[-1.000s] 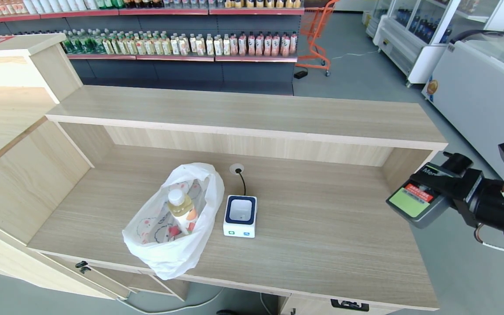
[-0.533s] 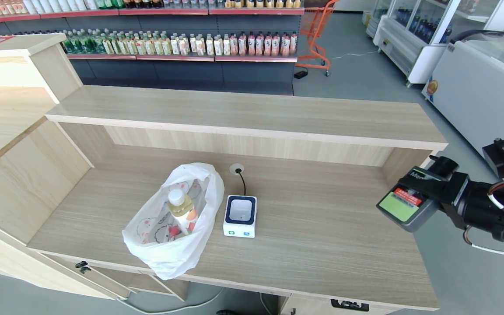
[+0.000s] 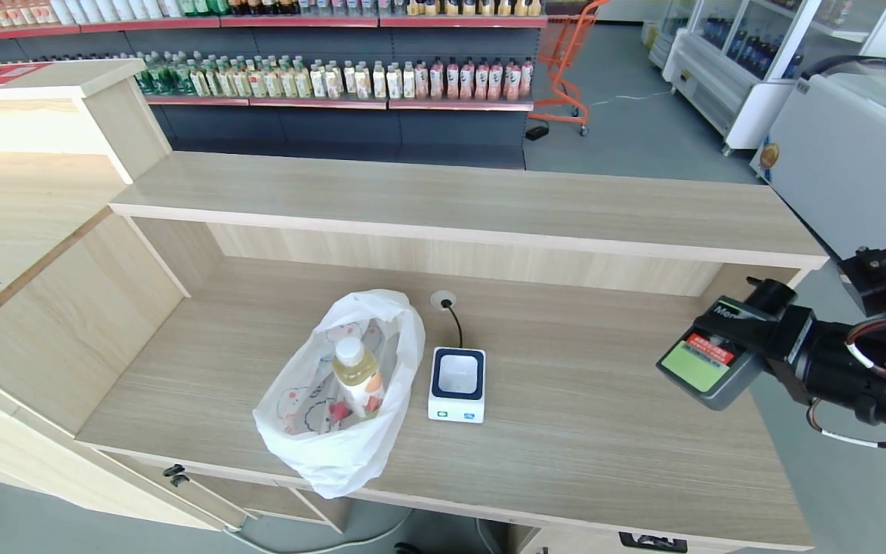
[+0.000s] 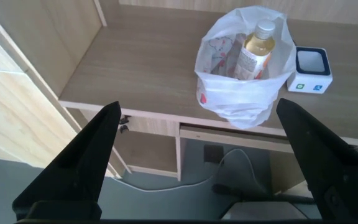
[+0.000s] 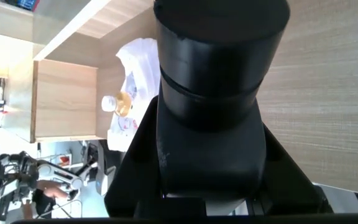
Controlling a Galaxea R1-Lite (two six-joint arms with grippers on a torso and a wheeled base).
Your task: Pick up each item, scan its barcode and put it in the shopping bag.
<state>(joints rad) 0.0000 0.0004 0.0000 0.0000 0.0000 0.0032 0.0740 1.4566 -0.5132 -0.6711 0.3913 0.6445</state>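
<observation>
Head view: the right gripper is clamped on a dark bottle, which it holds in the air at the right end of the wooden counter, well apart from the scanner. The bottle lies tilted, black cap toward the back. Its near face carries a green panel and a red sticker with fine print, too small to read. A few white letters near the cap are partly covered by the gripper. Whether the bottle hangs over the countertop or just past its edge I cannot tell.

The white shopping bag stands open just beside the scanner, on its left, with a cartoon print on the plastic. Inside it stands a drink bottle with a white cap, pale yellow liquid and an orange-and-white label; its lower part is hidden by the bag. The scanner is a white box with a dark-framed window on top and two small coloured marks, green and blue, on its front. Its black cable runs to a round hole in the counter.

In the left wrist view the left gripper hangs off the counter's front edge, jaws wide apart with nothing between them. In the right wrist view the dark bottle hides most of the counter.
</observation>
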